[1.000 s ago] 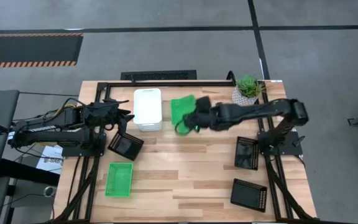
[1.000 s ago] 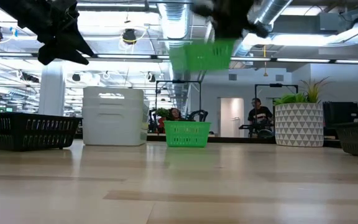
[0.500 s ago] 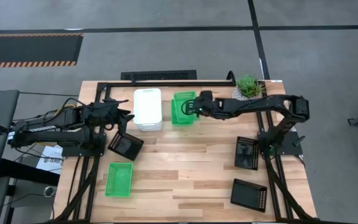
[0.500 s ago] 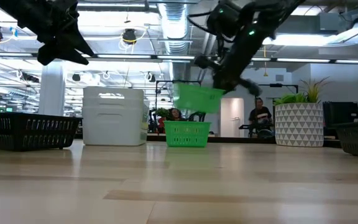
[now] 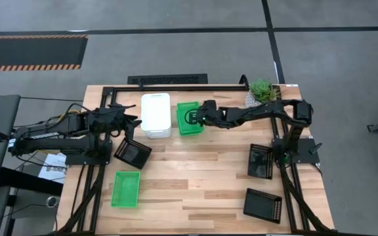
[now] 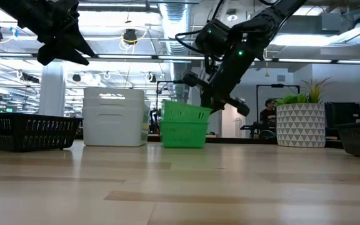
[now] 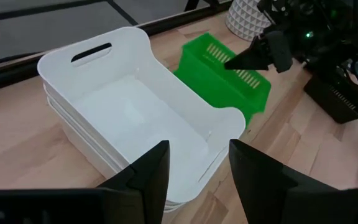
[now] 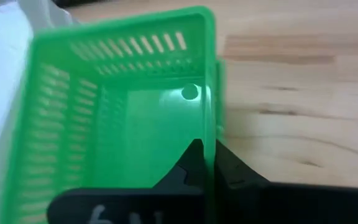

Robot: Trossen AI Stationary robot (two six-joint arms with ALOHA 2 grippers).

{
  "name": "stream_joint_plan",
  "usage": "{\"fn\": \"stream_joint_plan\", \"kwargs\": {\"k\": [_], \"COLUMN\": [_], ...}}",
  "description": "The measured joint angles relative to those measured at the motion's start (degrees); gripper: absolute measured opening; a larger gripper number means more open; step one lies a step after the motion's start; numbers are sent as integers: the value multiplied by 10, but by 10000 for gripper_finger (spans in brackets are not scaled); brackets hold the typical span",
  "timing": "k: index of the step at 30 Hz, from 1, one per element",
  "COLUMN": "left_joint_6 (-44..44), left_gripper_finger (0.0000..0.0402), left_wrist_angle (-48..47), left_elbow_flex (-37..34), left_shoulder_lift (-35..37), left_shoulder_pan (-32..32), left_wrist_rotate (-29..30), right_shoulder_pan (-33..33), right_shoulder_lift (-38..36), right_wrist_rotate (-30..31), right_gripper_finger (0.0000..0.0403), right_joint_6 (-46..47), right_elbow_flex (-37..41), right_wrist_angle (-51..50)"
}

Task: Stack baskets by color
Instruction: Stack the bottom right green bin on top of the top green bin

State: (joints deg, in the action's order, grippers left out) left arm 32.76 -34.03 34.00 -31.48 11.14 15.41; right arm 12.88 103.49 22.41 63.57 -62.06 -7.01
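While right hand (image 5: 199, 117) pinches green basket's (image 5: 189, 118) rim — nested in another; left hand (image 5: 131, 121) spread

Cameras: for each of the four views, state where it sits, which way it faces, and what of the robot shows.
High: overhead, straight down; both arms, right end effector on green basket.
Low: table height, level across; both arms from above, green basket.
Left wrist: on left arm, past its open fingers at white baskets.
Right wrist: on right arm, fingers shut on basket wall.
All four share that green basket.
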Motion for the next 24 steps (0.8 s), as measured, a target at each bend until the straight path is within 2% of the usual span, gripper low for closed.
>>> {"fn": "stream_joint_plan", "kwargs": {"k": [8,24], "left_joint_6": [0,1], "left_gripper_finger": [153,153], "left_wrist_angle": [0,0], "left_elbow_flex": [0,0], "left_shoulder_lift": [0,0], "left_shoulder_pan": [0,0], "left_wrist_rotate": [0,0], "right_shoulder_pan": [0,-5], "right_shoulder_lift": [0,-1], "right_wrist_rotate": [0,0], "right_gripper_finger": [12,29], "right_joint_6": [-37,-39], "right_elbow_flex": [-21,-25], "right_wrist_angle": [-4,-74]}}
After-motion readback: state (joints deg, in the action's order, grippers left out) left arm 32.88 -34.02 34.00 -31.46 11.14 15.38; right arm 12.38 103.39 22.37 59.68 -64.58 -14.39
